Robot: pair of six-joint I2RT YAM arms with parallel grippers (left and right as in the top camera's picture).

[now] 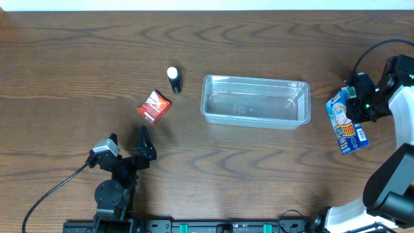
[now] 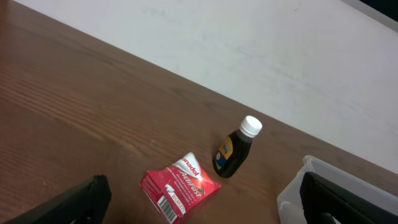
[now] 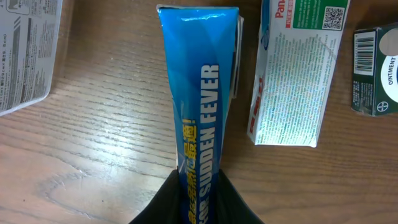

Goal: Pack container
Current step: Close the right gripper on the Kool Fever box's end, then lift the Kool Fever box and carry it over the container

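The clear plastic container (image 1: 206, 97) lies in the middle of the table, and its corner shows in the left wrist view (image 2: 291, 194). A red box (image 1: 154, 107) and a dark bottle with a white cap (image 1: 174, 79) lie to its left. My left gripper (image 1: 127, 138) is open and empty near the front edge, and the red box (image 2: 180, 186) and bottle (image 2: 235, 149) lie ahead of its fingers (image 2: 202, 214). My right gripper (image 1: 354, 103) is shut on a blue box (image 1: 346, 123) at the far right, clamped between the fingers (image 3: 198, 199) and printed "FOR SUDDEN FEVER" (image 3: 199, 93).
Under the held blue box, the right wrist view shows a white and green box (image 3: 292, 74), a dark green ointment box (image 3: 376, 68) and a white printed pack (image 3: 25, 50) on the wood. A white wall (image 2: 249, 50) borders the table's far edge.
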